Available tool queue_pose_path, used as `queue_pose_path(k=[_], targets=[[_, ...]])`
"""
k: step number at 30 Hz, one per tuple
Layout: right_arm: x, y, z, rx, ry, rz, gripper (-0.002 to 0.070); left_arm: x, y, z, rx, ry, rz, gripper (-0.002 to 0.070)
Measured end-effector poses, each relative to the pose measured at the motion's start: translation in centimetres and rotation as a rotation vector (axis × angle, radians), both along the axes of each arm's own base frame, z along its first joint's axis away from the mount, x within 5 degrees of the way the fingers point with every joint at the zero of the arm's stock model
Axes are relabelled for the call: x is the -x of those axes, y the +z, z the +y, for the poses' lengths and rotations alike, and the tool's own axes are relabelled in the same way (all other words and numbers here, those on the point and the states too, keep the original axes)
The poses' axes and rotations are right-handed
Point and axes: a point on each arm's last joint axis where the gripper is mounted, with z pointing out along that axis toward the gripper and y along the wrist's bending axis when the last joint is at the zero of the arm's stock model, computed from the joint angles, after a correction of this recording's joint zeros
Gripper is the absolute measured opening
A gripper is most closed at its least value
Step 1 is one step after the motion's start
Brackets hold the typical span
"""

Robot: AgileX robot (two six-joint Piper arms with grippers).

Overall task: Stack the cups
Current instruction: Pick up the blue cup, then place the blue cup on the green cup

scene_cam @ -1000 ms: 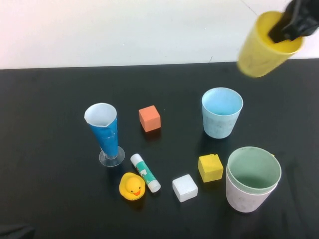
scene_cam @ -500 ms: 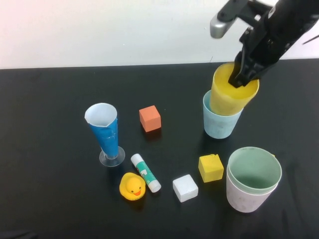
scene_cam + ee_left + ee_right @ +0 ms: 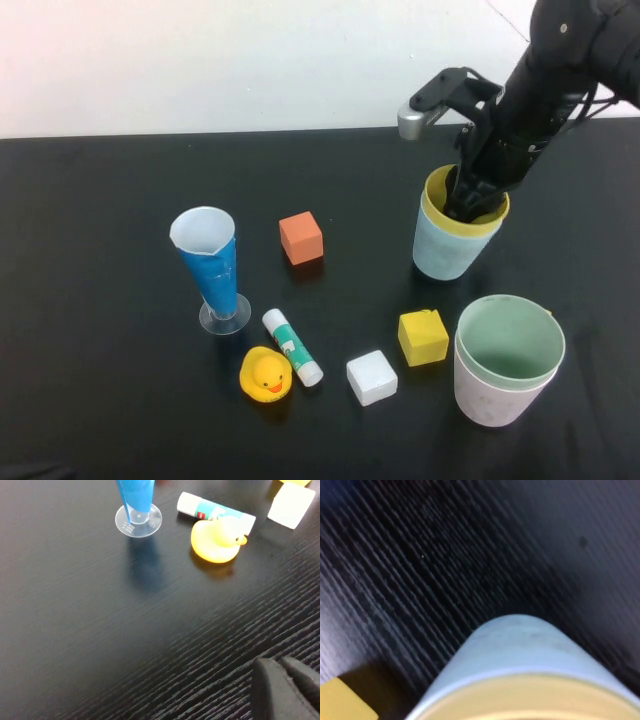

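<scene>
The yellow cup [image 3: 432,206] sits nested inside the light blue cup [image 3: 443,250] at the right middle of the table. My right gripper [image 3: 466,198] reaches down into the yellow cup and is partly open. The right wrist view shows the light blue cup's wall [image 3: 520,640] with the yellow rim [image 3: 530,695] below it. The pale green cup [image 3: 510,345] sits nested in the pink-white cup [image 3: 485,400] at the front right. My left gripper [image 3: 279,661] is shut and empty, low over bare table at the front left.
A tall blue cone glass [image 3: 210,265] on a clear base stands at the left. Nearby are an orange block [image 3: 300,238], a glue stick [image 3: 292,346], a rubber duck [image 3: 265,374], a white block [image 3: 371,377] and a yellow block [image 3: 422,337].
My right gripper brought the yellow cup down from high at the back right and lowered it fully into the light blue cup. The left arm has not moved.
</scene>
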Motion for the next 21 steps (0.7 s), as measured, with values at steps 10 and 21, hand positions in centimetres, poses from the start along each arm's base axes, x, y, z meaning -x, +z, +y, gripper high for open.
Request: queue_pose_path(k=[10,21], targets=[[4.3,10.8,-1.6,-0.077,-0.032,-0.225,0.0085,0.0,0.0,0.0,0.0,0.0,0.0,0.0002],[16.6,15.5,-5.6,-0.124,-0.043,-0.248,0.0085,0.0,0.0,0.0,0.0,0.0,-0.002,0.0002]])
